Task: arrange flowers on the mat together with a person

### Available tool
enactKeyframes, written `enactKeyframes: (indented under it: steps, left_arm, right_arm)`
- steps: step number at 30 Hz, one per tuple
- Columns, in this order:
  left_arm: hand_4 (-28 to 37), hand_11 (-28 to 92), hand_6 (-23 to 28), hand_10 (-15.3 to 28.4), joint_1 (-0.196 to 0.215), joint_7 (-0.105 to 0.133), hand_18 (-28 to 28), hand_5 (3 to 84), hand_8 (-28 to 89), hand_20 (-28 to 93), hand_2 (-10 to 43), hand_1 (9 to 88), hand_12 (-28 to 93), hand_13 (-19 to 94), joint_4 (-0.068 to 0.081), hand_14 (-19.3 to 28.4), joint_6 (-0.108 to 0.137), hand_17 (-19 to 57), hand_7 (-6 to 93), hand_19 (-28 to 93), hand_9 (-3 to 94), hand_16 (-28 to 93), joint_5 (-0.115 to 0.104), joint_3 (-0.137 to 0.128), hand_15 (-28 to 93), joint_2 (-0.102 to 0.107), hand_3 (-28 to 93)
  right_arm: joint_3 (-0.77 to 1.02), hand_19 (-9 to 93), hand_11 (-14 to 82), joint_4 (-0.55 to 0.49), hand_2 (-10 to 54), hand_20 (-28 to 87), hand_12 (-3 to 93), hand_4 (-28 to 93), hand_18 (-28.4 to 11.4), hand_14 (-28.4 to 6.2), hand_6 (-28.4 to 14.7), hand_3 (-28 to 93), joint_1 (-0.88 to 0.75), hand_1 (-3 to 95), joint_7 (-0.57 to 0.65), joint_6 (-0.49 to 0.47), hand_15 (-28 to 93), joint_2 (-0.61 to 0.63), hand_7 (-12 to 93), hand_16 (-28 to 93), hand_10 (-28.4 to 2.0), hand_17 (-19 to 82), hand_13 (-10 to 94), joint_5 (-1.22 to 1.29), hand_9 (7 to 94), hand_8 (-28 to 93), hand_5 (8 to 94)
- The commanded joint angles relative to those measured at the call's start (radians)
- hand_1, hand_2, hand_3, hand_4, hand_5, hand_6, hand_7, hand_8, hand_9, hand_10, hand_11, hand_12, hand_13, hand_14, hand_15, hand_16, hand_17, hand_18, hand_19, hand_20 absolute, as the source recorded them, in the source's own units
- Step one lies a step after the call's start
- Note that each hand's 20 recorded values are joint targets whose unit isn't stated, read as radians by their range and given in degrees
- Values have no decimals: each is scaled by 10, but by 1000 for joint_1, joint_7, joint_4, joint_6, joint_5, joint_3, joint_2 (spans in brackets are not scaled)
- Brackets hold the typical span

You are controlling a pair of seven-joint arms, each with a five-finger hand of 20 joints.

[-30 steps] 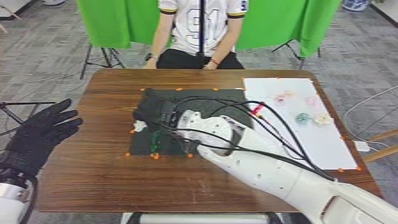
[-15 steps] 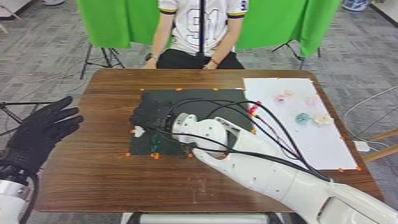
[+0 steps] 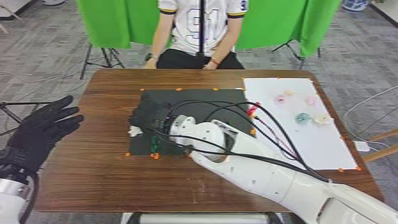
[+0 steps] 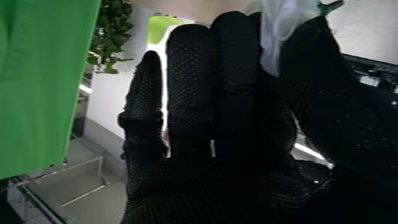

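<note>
Right robot hand pinches the white flower at the left edge of the mat, presumably for placement; left robot hand is wide, aside.

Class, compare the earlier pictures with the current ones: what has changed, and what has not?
The right hand has drawn slightly back toward the robot, and the white flower in its grasp moved with it. The left hand and the teal flower on the white sheet stayed put.

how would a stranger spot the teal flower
On the brown table, find the white sheet at the head view's right. Near its middle, just left of a cream flower, sits the teal flower, the only blue-green one on the sheet.
</note>
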Motion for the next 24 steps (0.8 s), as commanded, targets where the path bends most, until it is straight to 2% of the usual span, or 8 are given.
enactKeyframes:
  steps: [1,13,16,21,22,23,24]
  left_arm:
    - [-242,204,44,129,5,-8,230,339,-80,158,1,264,194,250,7,156,5,-71,156,484,305,24,-2,5,332,2,710]
    - [-242,204,44,130,8,-12,230,338,-81,157,0,264,194,250,5,156,3,-71,159,484,305,25,-2,1,333,-2,711]
    - [-242,204,44,131,13,-5,230,339,-81,157,1,264,194,249,2,157,6,-71,158,484,305,25,-2,0,333,-6,711]
    - [-242,203,44,130,30,3,230,339,-80,156,1,263,194,249,-8,157,7,-71,158,484,306,24,0,-4,333,-29,709]
    - [-242,204,44,130,30,-5,230,339,-80,156,1,264,194,249,-9,157,1,-71,158,484,306,25,1,-5,333,-36,710]
    - [-242,204,44,131,28,-4,230,339,-80,157,1,264,194,249,-7,157,-5,-71,158,485,306,24,4,-5,333,-42,710]
    - [-243,204,44,131,33,-2,231,339,-80,157,1,264,194,249,-12,157,1,-71,158,485,306,24,4,-4,333,-48,710]
  right_arm:
    - [10,647,283,-13,-95,463,489,-283,-164,-69,36,788,1,414,3,-2,614,-12,505,290,-64,214,577,-8,712,-24,600]
    - [28,644,335,-29,-95,460,424,-283,-165,-73,30,804,-11,388,-7,-25,615,-14,480,279,-73,204,551,-8,665,-24,571]
    - [47,644,346,-62,-95,460,411,-283,-166,-74,31,809,-21,376,-8,-35,614,-8,468,277,-73,203,548,4,657,-21,569]
    - [147,642,404,-179,-86,456,328,-281,-168,-81,26,830,-72,333,-21,-62,609,43,424,272,-88,199,536,112,623,-22,565]
    - [192,642,405,-212,-81,454,319,-279,-169,-81,25,835,-101,327,-32,-89,607,55,413,270,-88,198,533,140,616,-29,561]
    - [222,637,402,-238,-70,446,304,-275,-169,-81,24,843,-118,316,-31,-91,595,75,402,262,-89,195,526,184,603,-66,552]
    - [262,623,395,-266,-63,436,297,-270,-169,-82,24,849,-143,308,-34,-111,580,90,390,255,-90,190,521,210,596,-89,549]
